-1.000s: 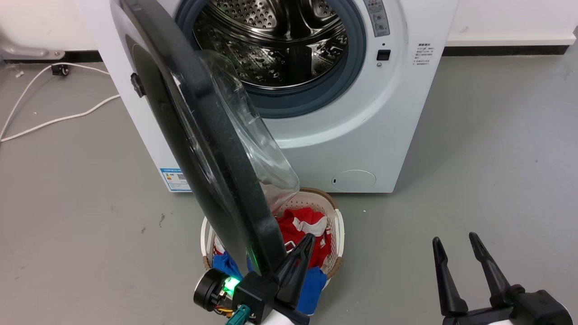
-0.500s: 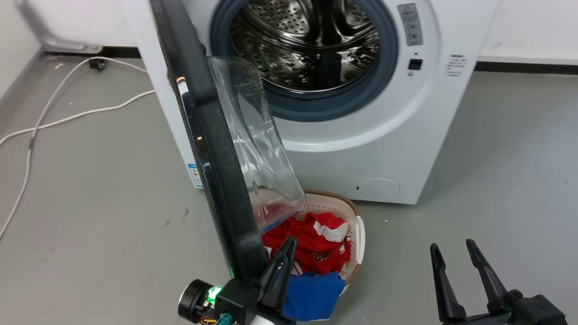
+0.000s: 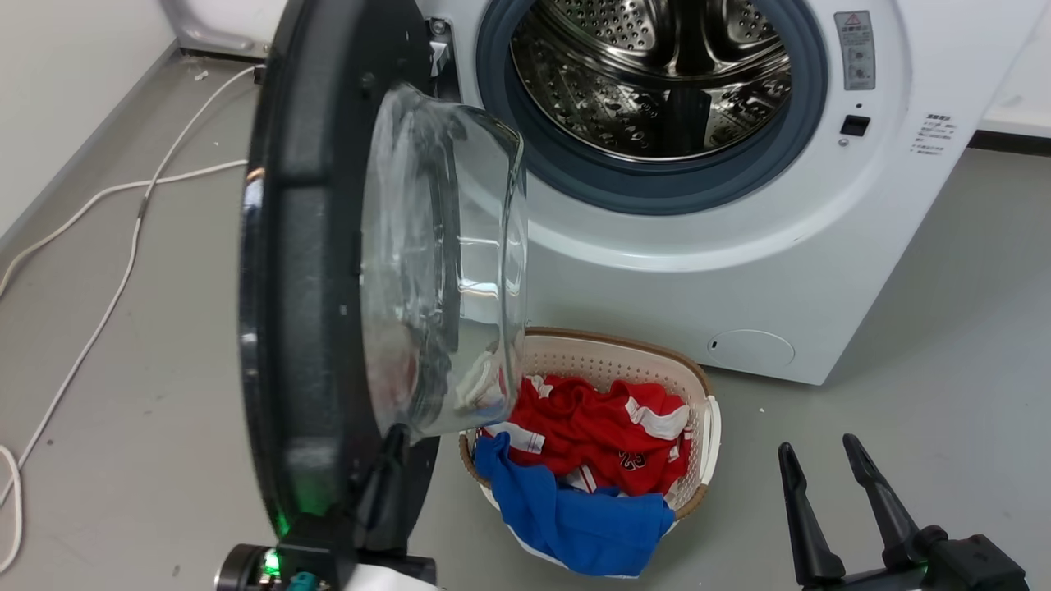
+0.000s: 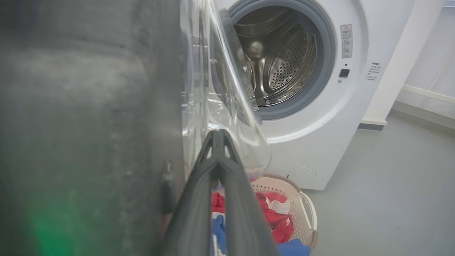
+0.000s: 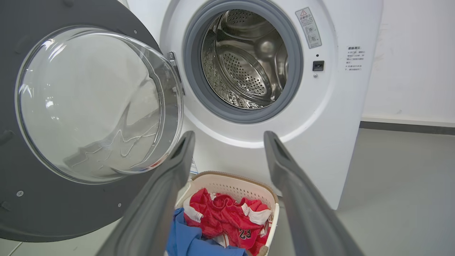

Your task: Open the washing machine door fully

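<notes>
Closed-fingered left end effector [image 4: 218, 137] presses the glossy black round washing machine door [image 3: 304, 287]; push smoothly along the hinge arc. Right end effector [image 3: 817, 450] idles wide.

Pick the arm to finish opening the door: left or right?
Left. The left gripper, fingers together, rests against the washing machine door, on its inner side near the lower edge, placed to push it wider. The right gripper hangs open, clear of the door, to the right of the laundry basket.
</notes>
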Robot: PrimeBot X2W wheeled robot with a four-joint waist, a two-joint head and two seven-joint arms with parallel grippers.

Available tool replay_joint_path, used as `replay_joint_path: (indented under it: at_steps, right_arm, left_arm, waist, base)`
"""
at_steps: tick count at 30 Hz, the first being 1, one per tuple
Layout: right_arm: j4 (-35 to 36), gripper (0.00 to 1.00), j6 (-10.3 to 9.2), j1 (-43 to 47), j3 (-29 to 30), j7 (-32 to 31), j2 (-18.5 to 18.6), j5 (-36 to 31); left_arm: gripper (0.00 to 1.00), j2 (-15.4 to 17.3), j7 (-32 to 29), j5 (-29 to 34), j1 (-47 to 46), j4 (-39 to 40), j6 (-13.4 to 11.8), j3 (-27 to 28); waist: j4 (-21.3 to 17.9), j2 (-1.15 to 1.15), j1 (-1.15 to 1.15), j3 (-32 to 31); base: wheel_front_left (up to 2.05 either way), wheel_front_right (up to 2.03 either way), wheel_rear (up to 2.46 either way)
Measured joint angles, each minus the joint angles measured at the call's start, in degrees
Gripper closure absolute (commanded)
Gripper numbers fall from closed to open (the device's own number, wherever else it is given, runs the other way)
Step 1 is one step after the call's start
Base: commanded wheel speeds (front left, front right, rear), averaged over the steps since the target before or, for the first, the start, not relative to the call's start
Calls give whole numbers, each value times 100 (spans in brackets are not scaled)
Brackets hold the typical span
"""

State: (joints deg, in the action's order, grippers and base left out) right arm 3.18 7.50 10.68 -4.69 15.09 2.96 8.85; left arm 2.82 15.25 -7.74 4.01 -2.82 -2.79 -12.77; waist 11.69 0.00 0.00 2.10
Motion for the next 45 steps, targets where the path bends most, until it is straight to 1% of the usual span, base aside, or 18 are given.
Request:
replay_joint_path:
  at_steps: [5, 12, 16, 19, 28, 33, 37, 45]
  right_arm:
    - [0, 0, 0, -38, 7, 0, 0, -10]
    - [1, 0, 0, -130, 11, 0, 0, -45]
    - [1, 0, 0, -161, 40, 0, 0, -88]
    - [18, 0, 0, -251, 41, 0, 0, -138]
    - [26, 0, 0, -442, 56, 0, -1, -292]
    - [41, 0, 0, -528, 84, 0, -1, -341]
    - [63, 0, 0, -598, 113, 0, -1, -380]
    - [68, 0, 0, -730, 116, 0, -1, -425]
  left_arm:
    - [100, -15, -2, -70, 7, 49, -83, 465]
    - [100, -10, -3, -180, -29, 48, -98, 1376]
    - [100, 0, -3, -220, -192, -23, -60, 1868]
    - [100, -14, -3, -261, -346, -55, -76, 2124]
    - [100, -10, -3, -302, -970, -334, -74, 3158]
    - [100, 18, -3, -227, -1229, -505, 27, 3693]
    - [100, 99, -2, -147, -1458, -653, 129, 4009]
    - [100, 427, -3, -81, -1984, -1138, 327, 4513]
  waist:
    - [83, 0, 1, 102]
    - [69, 0, 1, 273]
    - [52, 0, 1, 397]
    - [46, 0, 1, 511]
    - [-17, 0, 1, 893]
    - [-78, 0, 0, 1077]
    - [-113, 0, 1, 1206]
    - [-167, 0, 1, 1389]
  base:
    - [0, 0, 0]
    - [0, 0, 0]
    - [0, 0, 0]
    - [0, 0, 0]
    - [0, 0, 0]
    - [0, 0, 0]
    - [0, 0, 0]
    - [0, 0, 0]
